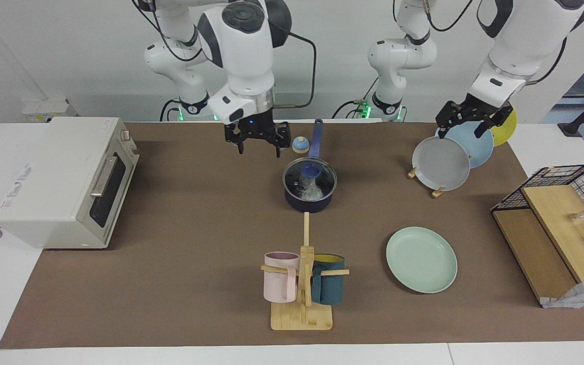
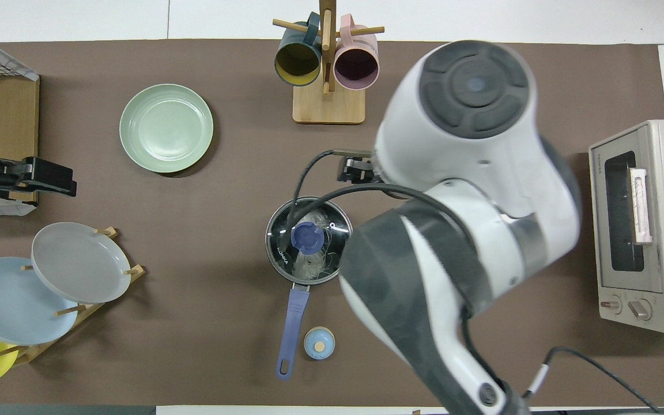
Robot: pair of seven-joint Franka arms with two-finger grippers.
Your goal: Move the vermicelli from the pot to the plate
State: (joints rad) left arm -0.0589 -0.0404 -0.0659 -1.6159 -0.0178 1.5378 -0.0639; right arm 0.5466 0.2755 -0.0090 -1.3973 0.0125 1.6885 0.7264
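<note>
The dark navy pot (image 1: pixel 308 198) stands mid-table, its long blue handle (image 1: pixel 316 137) pointing toward the robots. A glass lid with a blue knob (image 1: pixel 309 169) covers it. Whitish vermicelli (image 1: pixel 313 190) shows through the lid, also in the overhead view (image 2: pixel 313 266). The mint-green plate (image 1: pixel 421 259) lies bare, farther from the robots than the pot, toward the left arm's end; it also shows in the overhead view (image 2: pixel 166 128). My right gripper (image 1: pixel 259 147) hangs open and empty above the mat, beside the pot. My left gripper (image 1: pixel 460 131) waits open beside the plate rack.
A mug tree (image 1: pixel 303 284) with a pink mug and a dark teal mug stands farther from the robots than the pot. A rack holds grey (image 1: pixel 441 163), light blue and yellow plates. A toaster oven (image 1: pixel 64 182), a small blue dome (image 1: pixel 300 145) and a wire shelf (image 1: pixel 560 228) also stand here.
</note>
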